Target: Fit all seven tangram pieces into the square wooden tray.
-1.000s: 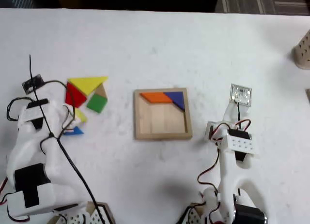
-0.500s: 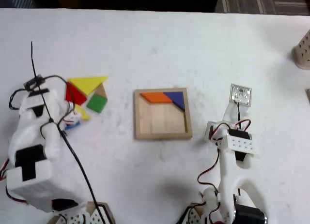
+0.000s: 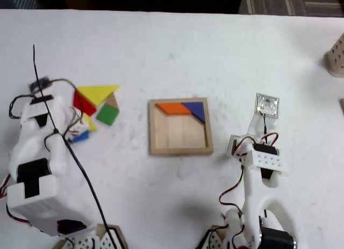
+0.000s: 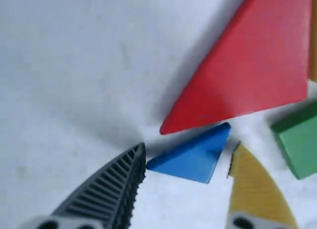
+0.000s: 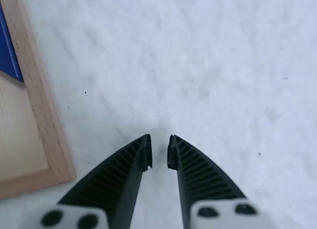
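Our left gripper (image 4: 188,151) is down at the table (image 4: 74,66) with its fingers closed in on the blue triangle (image 4: 195,162). The black finger (image 4: 116,189) touches one sharp corner and the yellow finger (image 4: 252,189) sits just off the opposite short edge, with the piece lying flat between them. Just past the blue triangle we see the red triangle (image 4: 257,75), one of its corners nearly touching the blue one. The green square (image 4: 299,145) lies beside the yellow finger, close to the red triangle's edge. In the high view the loose group sits by the left arm (image 3: 35,152). A yellow triangle (image 3: 97,93) lies on the far side, touching the red one, and a tan piece (image 3: 112,101) lies between the yellow triangle and the green square.

Our right gripper (image 5: 159,152) is almost closed, with only a thin slit between its black tips, and it holds nothing. It hangs over bare table just beside the tray (image 5: 44,125), near one of its corners. The tray lies flat in the middle of the table, between the two arms and well apart from the loose pieces. Two pieces lie in it along its far edge: an orange parallelogram (image 3: 173,107) and, touching it, a navy triangle (image 3: 196,110) in the far right corner. The right arm (image 3: 258,168) stands to the right of the tray.
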Motion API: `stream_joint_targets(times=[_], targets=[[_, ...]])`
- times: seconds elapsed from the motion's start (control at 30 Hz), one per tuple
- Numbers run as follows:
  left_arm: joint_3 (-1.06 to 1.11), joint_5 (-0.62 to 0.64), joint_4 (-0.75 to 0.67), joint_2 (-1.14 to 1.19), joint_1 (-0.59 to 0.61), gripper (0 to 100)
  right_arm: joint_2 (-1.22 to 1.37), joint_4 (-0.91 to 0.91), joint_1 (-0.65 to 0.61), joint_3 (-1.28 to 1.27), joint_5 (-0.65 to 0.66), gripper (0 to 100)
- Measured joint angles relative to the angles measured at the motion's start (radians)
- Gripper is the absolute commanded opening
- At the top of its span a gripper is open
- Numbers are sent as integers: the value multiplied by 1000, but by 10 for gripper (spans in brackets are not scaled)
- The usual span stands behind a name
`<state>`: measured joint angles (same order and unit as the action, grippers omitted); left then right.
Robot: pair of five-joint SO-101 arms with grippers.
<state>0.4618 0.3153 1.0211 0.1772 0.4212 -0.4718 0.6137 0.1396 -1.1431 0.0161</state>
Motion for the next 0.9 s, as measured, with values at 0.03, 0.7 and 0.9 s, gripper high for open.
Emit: stream_joint_targets(times=[0.03,0.7,0.9], targets=[[-17,-69,-2,6,2,224,0,0,0,0,0,60],[-32,-965,21,9,-101,328,0,0,0,0,0,62],[-12,-924,25,8,-121,328,0,0,0,0,0,62]])
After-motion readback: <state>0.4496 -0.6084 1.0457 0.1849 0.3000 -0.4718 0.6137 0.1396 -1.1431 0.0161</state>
